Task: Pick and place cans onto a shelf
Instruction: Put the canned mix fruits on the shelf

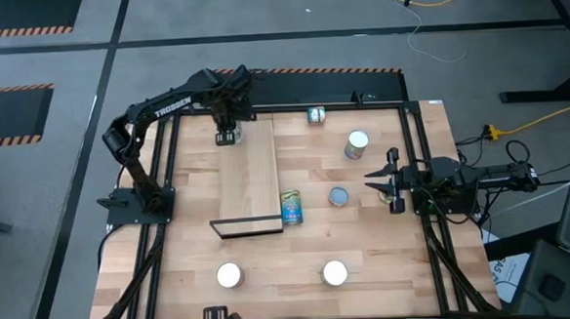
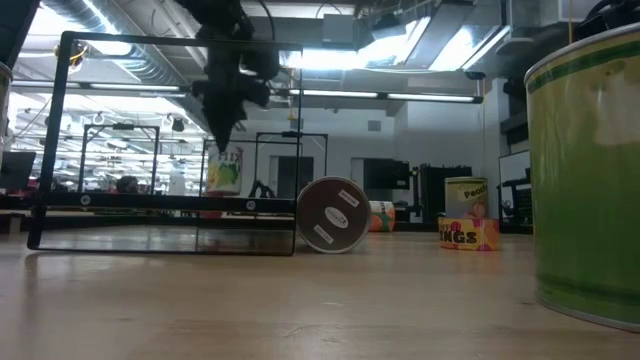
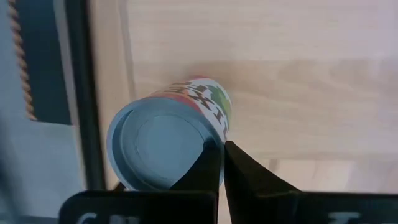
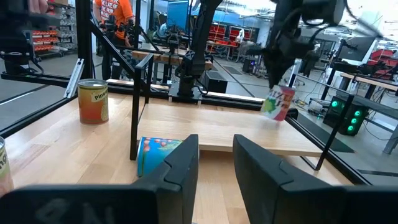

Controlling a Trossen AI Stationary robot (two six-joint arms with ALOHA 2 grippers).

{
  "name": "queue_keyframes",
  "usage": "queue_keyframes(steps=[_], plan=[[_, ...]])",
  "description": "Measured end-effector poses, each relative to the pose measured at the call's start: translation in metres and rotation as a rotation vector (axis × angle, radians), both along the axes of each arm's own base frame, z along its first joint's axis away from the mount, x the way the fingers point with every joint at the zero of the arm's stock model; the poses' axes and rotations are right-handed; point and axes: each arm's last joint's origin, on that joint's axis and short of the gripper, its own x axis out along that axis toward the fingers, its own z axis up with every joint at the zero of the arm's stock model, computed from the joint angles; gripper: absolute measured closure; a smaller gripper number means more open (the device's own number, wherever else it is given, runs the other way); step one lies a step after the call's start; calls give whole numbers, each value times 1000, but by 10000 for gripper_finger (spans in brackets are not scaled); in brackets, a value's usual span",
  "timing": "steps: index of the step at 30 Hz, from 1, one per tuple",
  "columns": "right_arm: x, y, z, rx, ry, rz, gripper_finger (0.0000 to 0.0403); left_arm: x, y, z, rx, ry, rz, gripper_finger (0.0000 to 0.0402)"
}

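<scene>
The left gripper [image 1: 226, 133] is seen above the far end of the shelf [image 1: 249, 181], its fingers pinched together on the rim of a can [image 3: 166, 142]; in the left wrist view the two dark fingers meet at the edge of the can's pale, ringed end. In the low view the held can [image 2: 226, 168] hangs clear above the plank, and its bright printed label is seen again in the right wrist view [image 4: 277, 101]. The can lies directly below the gripper, and its axis appears tilted off vertical, so it is judged that it must be brought upright over the plank's bare wood before release. The shelf is a long, pale, smooth plank with a dark edge at its near short end; its long axis runs away from the low camera. The right gripper [image 1: 385, 182] waits at the table's right side, fingers parted and holding nothing. A blue-and-yellow can [image 1: 290, 207] lies on its side just beside the shelf's near corner. Other cans with round metallic or white tops [image 1: 357, 144] are scattered on the butcher-block tabletop [image 1: 387, 242], nearer the right arm.
</scene>
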Motion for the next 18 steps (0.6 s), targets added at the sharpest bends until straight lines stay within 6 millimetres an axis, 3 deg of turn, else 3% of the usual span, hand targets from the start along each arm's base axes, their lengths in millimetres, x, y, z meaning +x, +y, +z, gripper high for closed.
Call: queue_keyframes(steps=[8, 18], plan=[[0, 0, 0, 0, 0, 0, 298, -4, 3, -23, 6, 21, -60, 401], [0, 0, 0, -1, 0, 0, 298, -5, 3, -24, 25, 33, -47, 361]])
